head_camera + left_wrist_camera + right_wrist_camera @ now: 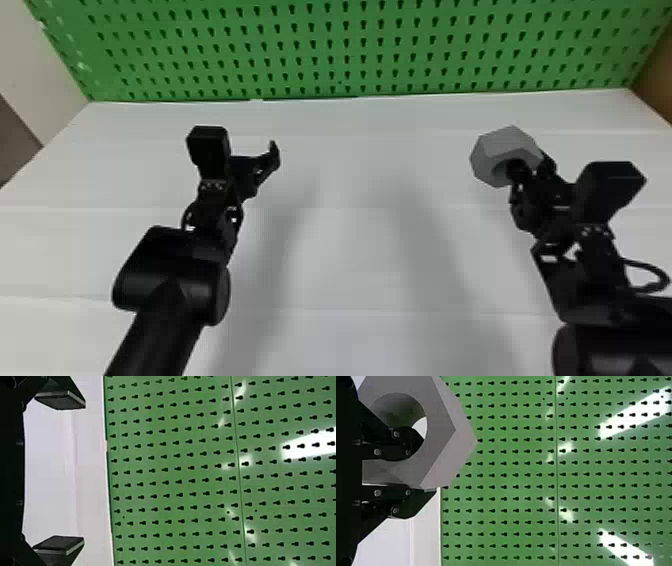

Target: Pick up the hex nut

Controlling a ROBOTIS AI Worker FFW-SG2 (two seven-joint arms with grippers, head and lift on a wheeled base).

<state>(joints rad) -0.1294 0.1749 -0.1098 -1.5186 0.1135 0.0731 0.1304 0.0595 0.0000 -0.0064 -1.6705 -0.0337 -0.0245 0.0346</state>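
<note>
The grey hex nut [505, 142] is held off the white surface at the right in the head view by my right gripper [531, 172]. In the right wrist view the hex nut [441, 427] has one finger through its hole and the other against its outer side, with the right gripper [421, 467] shut on the ring wall between them. Over the left half of the surface my left gripper [255, 162] stands open and holds nothing. In the left wrist view the left gripper [59, 473] has its two fingers wide apart.
A white worktop [350, 260] spreads beneath both arms, with their shadows on it. Behind it rises a green pegboard [345, 45] along the back edge. A pale side panel [50, 60] is at the left and a brown one [657, 75] at the right.
</note>
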